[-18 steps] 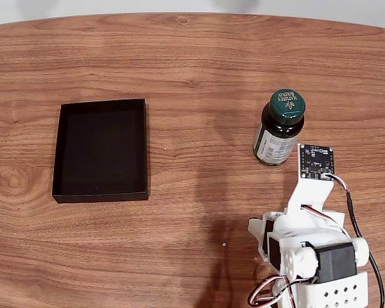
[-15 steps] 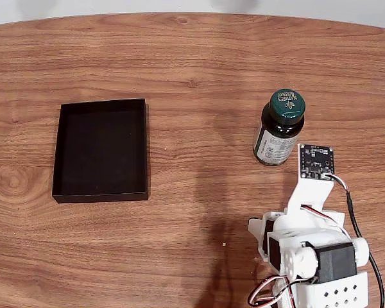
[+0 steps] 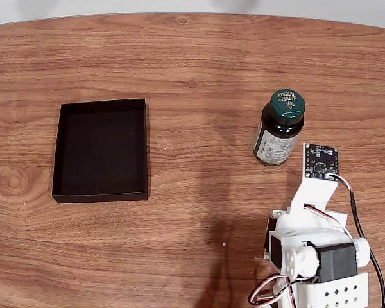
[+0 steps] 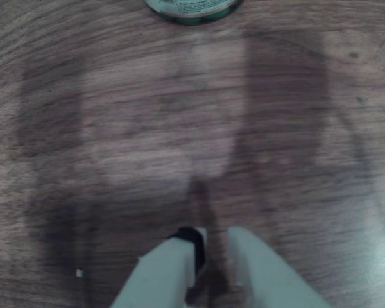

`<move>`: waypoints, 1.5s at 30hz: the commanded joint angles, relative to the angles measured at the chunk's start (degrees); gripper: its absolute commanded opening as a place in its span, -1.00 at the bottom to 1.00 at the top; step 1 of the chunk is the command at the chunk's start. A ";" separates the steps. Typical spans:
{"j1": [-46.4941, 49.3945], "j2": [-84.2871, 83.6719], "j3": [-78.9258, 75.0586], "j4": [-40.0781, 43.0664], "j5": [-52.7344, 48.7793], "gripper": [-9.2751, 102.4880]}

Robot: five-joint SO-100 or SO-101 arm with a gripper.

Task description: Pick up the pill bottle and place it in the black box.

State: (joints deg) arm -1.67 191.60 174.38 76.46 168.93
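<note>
The pill bottle [image 3: 279, 128] stands upright on the wooden table, right of centre in the fixed view, with its dark-green cap printed in white and a white label. The black box [image 3: 101, 149] lies far to its left with nothing inside. The white arm [image 3: 314, 247] is folded at the lower right, just below the bottle. In the wrist view my gripper [image 4: 215, 239] points down at the bare table with its pale fingers [image 4: 170, 273] nearly touching and nothing between them. The bottle's base [image 4: 191, 8] peeks in at the top edge, well ahead of the fingertips.
The table [image 3: 192, 64] is brown wood grain, with its far edge curving along the top of the fixed view. A black cable [image 3: 358, 224] runs down the arm's right side. A tiny pale speck [image 3: 224, 244] lies on the wood left of the arm.
The arm has shifted slightly to the right in the fixed view. Bottle and box have not moved.
</note>
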 commanded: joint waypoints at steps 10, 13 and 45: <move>0.18 -0.26 -0.79 8.70 -1.58 -0.83; 0.18 -0.26 -0.79 8.70 -1.58 -0.83; 3.34 -0.26 -0.79 2.55 -1.76 -0.59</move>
State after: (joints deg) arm 1.23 191.60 174.38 76.46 167.78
